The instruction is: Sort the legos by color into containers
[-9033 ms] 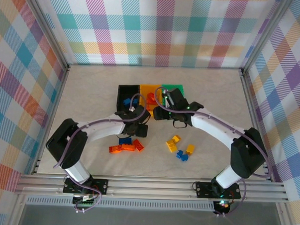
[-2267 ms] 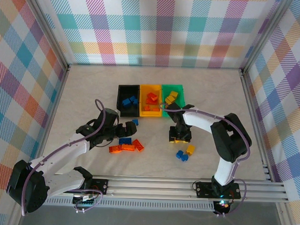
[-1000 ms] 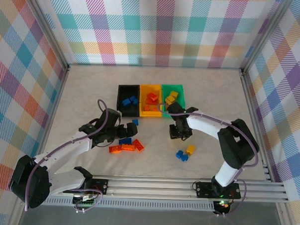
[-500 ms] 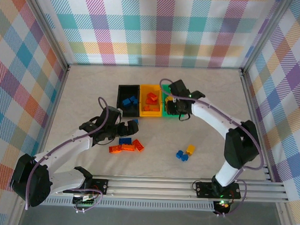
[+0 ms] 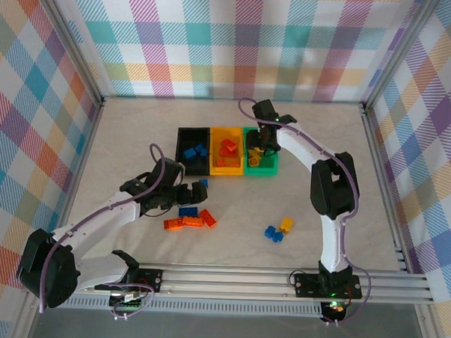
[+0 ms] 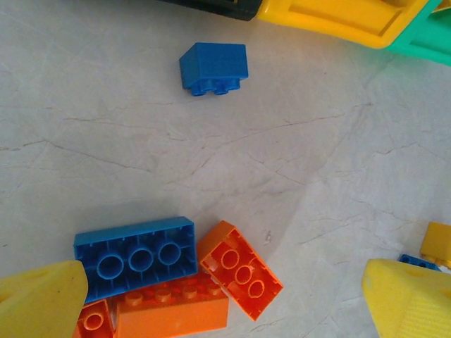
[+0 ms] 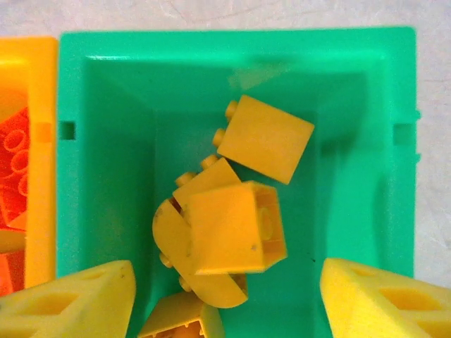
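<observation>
The right gripper (image 7: 227,299) is hanging over the green bin (image 7: 106,176). Its jaws are standing apart and are not holding anything. A heap of yellow bricks (image 7: 232,229) is lying in the bin, right under the gap between the jaws. So the yellow ones are going in the right place.

The left gripper (image 6: 225,301) is hovering low over the table (image 6: 296,155). Its jaws are spread wide and nothing is being held. A long blue brick (image 6: 135,248) and some orange bricks (image 6: 239,271) are lying together close to one jaw. A small blue brick (image 6: 213,67) is sitting by itself farther out in front of the jaws, near the bins.

I think the job is more than half done. The black bin (image 5: 183,148) is holding blue bricks (image 5: 194,153), and the middle bin (image 5: 227,171) is holding orange ones. What is left includes the little pile by the left jaws and the small blue brick. There is also a yellow brick (image 5: 285,225) touching another blue brick (image 5: 271,233), well away from both grippers.
</observation>
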Robot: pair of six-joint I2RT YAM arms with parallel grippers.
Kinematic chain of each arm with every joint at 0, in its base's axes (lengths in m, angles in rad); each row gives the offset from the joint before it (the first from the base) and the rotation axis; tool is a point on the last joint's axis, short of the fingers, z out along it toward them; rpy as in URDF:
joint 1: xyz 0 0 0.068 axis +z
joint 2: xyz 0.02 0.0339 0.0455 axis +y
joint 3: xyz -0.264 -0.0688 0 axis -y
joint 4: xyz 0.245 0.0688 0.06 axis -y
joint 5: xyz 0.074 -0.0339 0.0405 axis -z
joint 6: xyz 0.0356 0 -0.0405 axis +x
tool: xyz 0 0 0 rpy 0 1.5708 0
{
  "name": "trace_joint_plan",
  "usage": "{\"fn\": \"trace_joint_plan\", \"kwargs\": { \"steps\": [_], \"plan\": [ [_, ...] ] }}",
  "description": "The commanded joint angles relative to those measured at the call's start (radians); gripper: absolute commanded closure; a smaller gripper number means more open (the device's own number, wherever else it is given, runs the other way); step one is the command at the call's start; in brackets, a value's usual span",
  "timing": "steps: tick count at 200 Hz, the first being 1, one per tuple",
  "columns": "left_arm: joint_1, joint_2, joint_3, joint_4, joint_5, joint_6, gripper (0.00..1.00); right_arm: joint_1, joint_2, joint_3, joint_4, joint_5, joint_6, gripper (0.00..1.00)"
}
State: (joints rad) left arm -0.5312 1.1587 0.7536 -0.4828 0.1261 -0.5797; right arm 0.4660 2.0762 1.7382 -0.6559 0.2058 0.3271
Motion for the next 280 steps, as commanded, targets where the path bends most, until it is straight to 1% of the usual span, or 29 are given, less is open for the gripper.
{"fn": "trace_joint_plan", "kwargs": {
  "steps": [1,17,29,49,73,97,111,140,153,182,207,231,267,280],
  "plan": [
    [0.008,-0.008,0.037,-0.058,-0.012,0.034,0.00,0.005,-0.079,0.006,-0.001,-0.018,0.005,0.27],
    [-0.005,0.002,0.048,-0.076,0.001,0.059,0.00,0.015,-0.146,-0.065,0.030,-0.035,0.022,0.27],
    [-0.033,0.029,0.067,-0.111,-0.035,0.078,0.00,0.028,-0.203,-0.145,0.066,-0.053,0.040,0.27],
    [-0.070,0.104,0.089,-0.142,-0.085,0.091,0.04,0.050,-0.285,-0.275,0.126,-0.073,0.068,0.28],
    [-0.098,0.192,0.123,-0.096,-0.140,0.100,0.01,0.059,-0.357,-0.399,0.184,-0.103,0.101,0.28],
    [-0.142,0.283,0.169,-0.010,-0.288,0.138,0.00,0.058,-0.406,-0.464,0.214,-0.105,0.113,0.28],
    [-0.147,0.340,0.176,0.066,-0.334,0.147,0.01,0.059,-0.421,-0.479,0.214,-0.097,0.111,0.28],
    [-0.150,0.430,0.174,0.235,-0.403,0.150,0.06,0.058,-0.446,-0.494,0.209,-0.089,0.105,0.28],
    [-0.149,0.466,0.176,0.278,-0.434,0.150,0.10,0.056,-0.461,-0.501,0.210,-0.088,0.103,0.28],
    [-0.157,0.516,0.157,0.382,-0.461,0.158,0.17,0.044,-0.489,-0.517,0.214,-0.089,0.102,0.28],
    [-0.164,0.543,0.128,0.454,-0.497,0.159,0.28,0.037,-0.513,-0.528,0.216,-0.086,0.100,0.28],
    [-0.165,0.564,0.112,0.474,-0.493,0.151,0.35,0.033,-0.533,-0.536,0.220,-0.086,0.099,0.28],
    [-0.165,0.594,0.095,0.471,-0.495,0.139,0.41,0.030,-0.538,-0.529,0.222,-0.092,0.102,0.28],
    [-0.165,0.598,0.088,0.476,-0.503,0.137,0.46,0.029,-0.536,-0.526,0.222,-0.092,0.104,0.28]
  ]
}}
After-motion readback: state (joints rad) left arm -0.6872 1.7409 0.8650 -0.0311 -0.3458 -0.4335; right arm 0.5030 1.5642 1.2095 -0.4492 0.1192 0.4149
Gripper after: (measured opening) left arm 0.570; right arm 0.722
